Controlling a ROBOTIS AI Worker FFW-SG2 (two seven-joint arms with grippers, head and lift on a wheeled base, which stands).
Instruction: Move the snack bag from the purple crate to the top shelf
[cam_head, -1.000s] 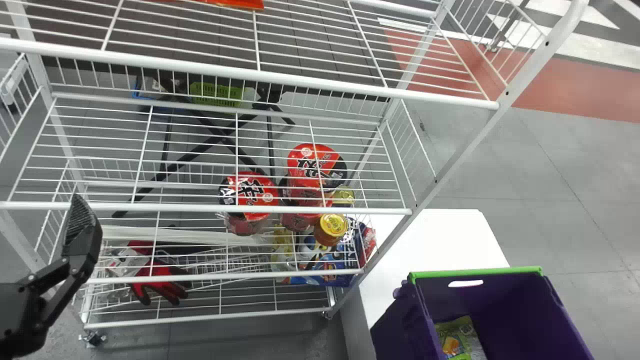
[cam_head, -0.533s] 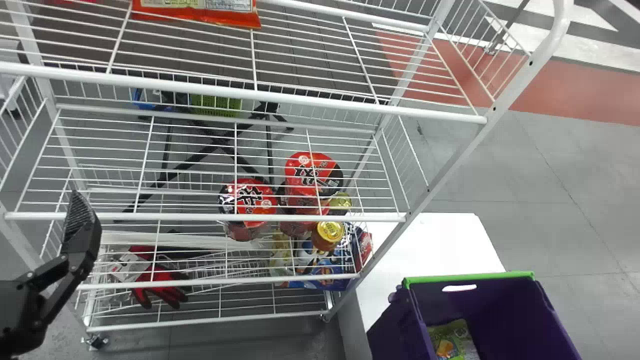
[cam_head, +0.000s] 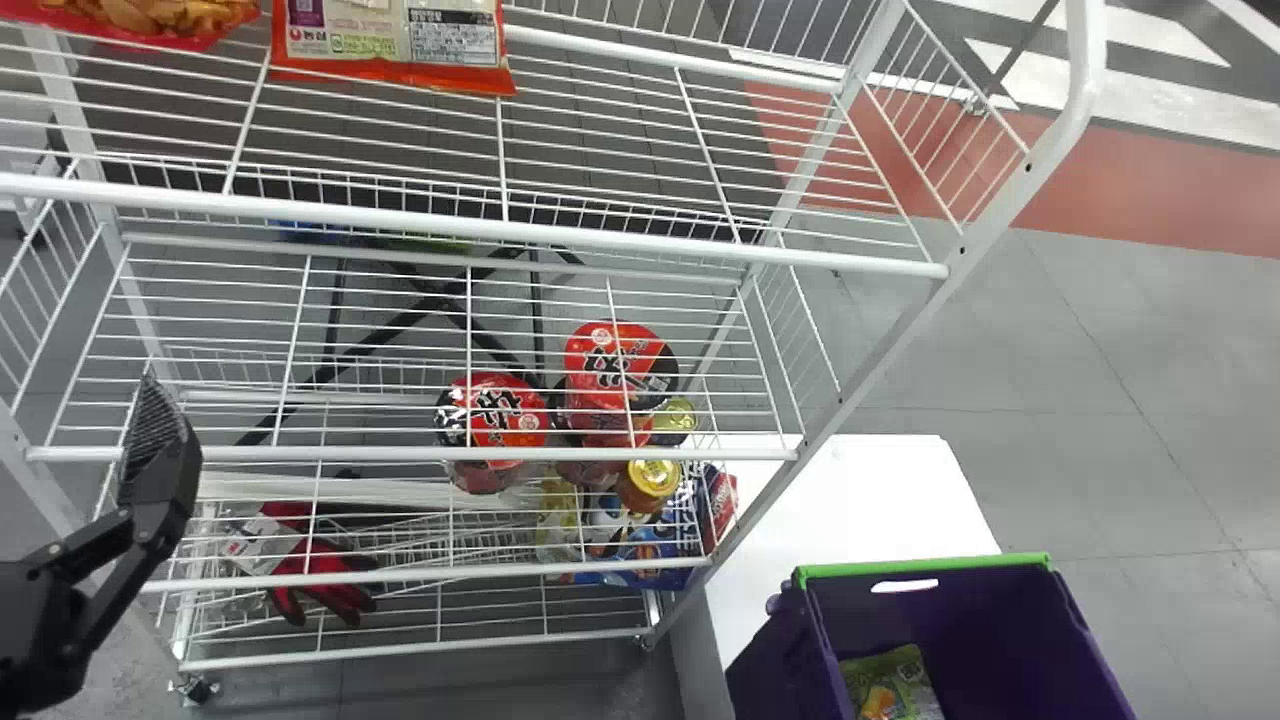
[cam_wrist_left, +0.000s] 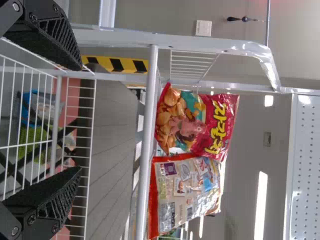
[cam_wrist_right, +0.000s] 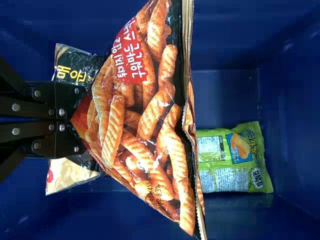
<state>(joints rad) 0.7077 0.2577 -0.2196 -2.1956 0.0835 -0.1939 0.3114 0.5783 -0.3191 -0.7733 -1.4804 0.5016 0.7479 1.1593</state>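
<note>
Item: the snack bag (cam_wrist_right: 145, 130), printed with ridged snack sticks, is in the right gripper (cam_wrist_right: 75, 120). Jaws found clamped on one corner; the bag spreads out beyond them, within or just over the purple crate (cam_head: 920, 567). Contact with the walls: cannot tell.

Beyond it in the crate lies a green bag (cam_wrist_right: 232, 160); a black packet (cam_wrist_right: 75, 62) is partly covered by the held bag.

Progress: selection and grasp judged complete; carry and placement outstanding. Remaining work is to raise the bag clear of the rim, bring it across to the rack and lay it on the top shelf (cam_head: 600, 239). One-corner hold noted: the bag may swing or catch on the shelf rail.

Destination: a red bag (cam_wrist_left: 197, 122) and an orange-edged bag (cam_wrist_left: 185, 195) are already there, side by side. Left gripper (cam_wrist_left: 80, 117) is idle by the rack's left side, jaws apart.
</note>
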